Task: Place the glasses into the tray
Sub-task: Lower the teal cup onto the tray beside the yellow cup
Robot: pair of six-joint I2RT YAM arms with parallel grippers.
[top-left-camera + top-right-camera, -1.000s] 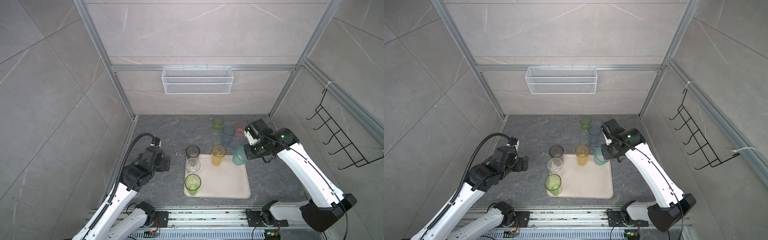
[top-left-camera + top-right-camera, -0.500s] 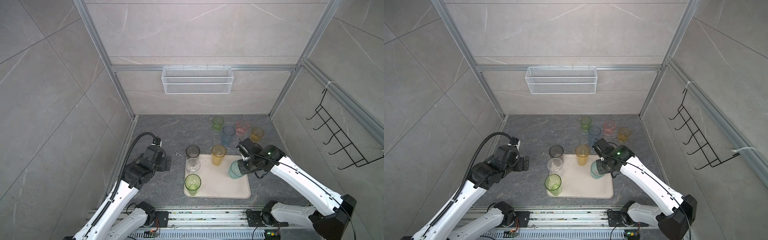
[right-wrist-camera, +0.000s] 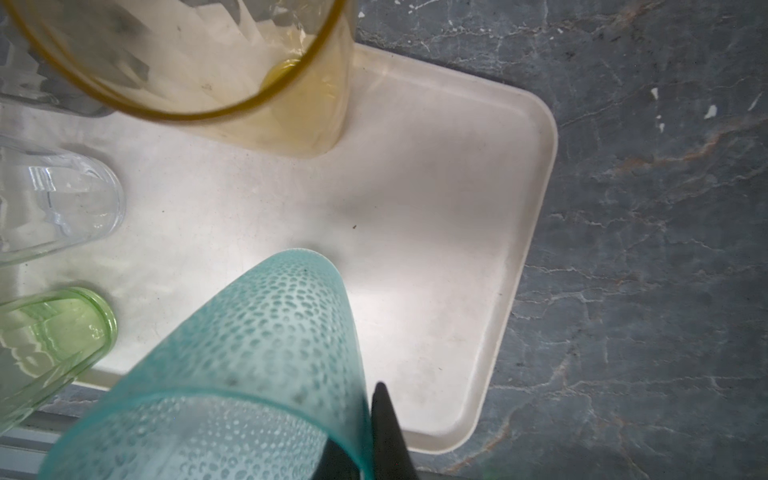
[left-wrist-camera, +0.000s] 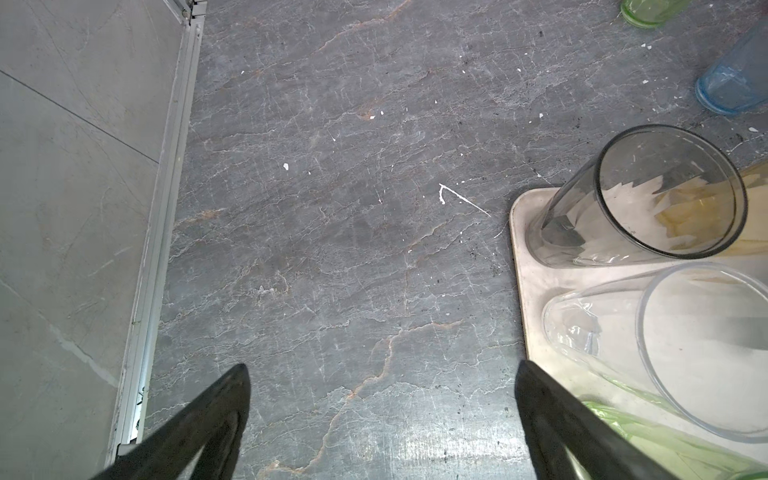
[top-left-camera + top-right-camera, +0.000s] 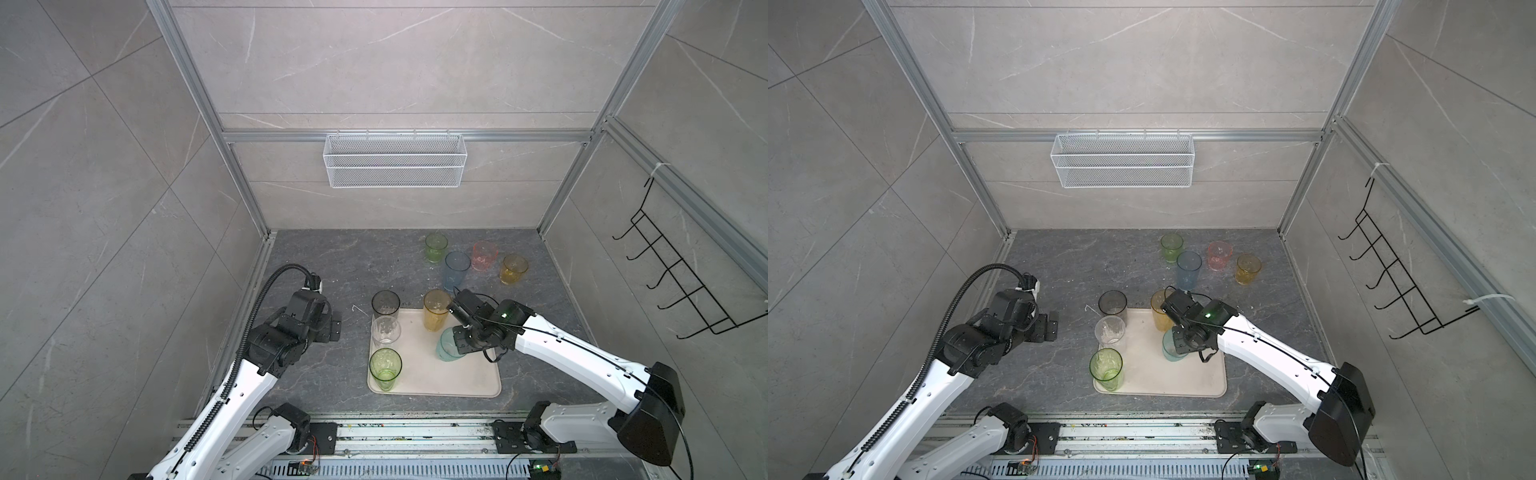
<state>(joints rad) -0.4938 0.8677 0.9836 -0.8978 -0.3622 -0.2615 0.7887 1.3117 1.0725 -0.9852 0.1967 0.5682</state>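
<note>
Teal glass (image 5: 445, 348), pinched at the rim by the right gripper (image 5: 459, 341), has swung from the right edge of the tray (image 5: 457, 384) to low over its middle, beside four others; release comes next. Left gripper (image 4: 382, 368) hangs spread, empty.

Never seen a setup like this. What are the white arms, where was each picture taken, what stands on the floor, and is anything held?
Two white robot arms: the left arm and right arm each end in a two-finger gripper. The two wide pictures come from two overhead cameras; the two close ones from cameras on the wrists. On the floor lies a beige tray carrying a grey glass, clear glass, green glass and tall amber glass. Behind it stand a far green glass, blue glass, pink glass and short amber glass. The right gripper is shut on the rim of the teal glass, over the tray; contact with it is unclear. The left gripper is open and empty, beside the tray.
</note>
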